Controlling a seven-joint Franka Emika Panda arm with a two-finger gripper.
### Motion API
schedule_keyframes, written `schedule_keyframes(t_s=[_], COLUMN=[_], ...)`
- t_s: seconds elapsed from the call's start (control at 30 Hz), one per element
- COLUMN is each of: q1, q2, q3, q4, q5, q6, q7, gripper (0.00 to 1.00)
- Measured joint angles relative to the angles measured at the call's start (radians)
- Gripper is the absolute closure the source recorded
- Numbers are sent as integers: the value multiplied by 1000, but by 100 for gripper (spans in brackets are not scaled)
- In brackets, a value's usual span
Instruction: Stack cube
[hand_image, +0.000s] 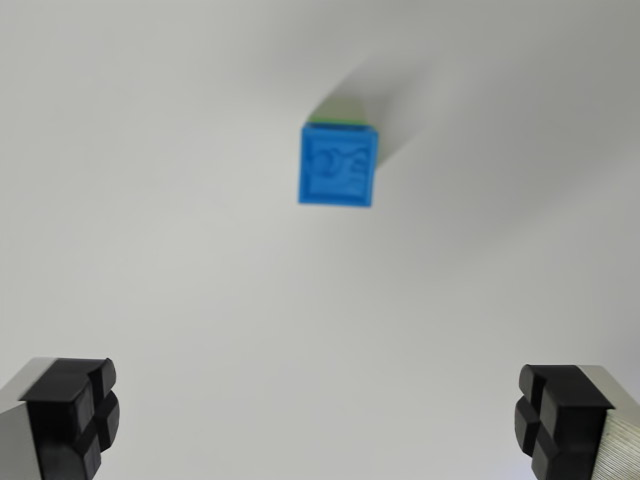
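A blue cube (338, 163) with an embossed top face sits on the white surface in the upper middle of the wrist view. A thin green edge (340, 120) shows along its far side, so it appears to rest on top of a green cube that is mostly hidden under it. My gripper (318, 415) is open, high above and well clear of the cube, with nothing between its fingers. Its two black pads stand wide apart at the bottom corners, one pad (75, 410) at the wrist view's left and the other pad (560, 415) at the right.
A plain white tabletop (150, 230) fills the view. The stack throws a soft shadow (400, 110) up and to the wrist view's right.
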Motion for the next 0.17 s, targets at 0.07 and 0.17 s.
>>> schedule_keyframes(t_s=[0.07,0.17], q1=[0,0], q2=[0,0], q3=[0,0], q4=[0,0], q5=[0,0], q6=[0,0], q7=[0,0], gripper=[0,0])
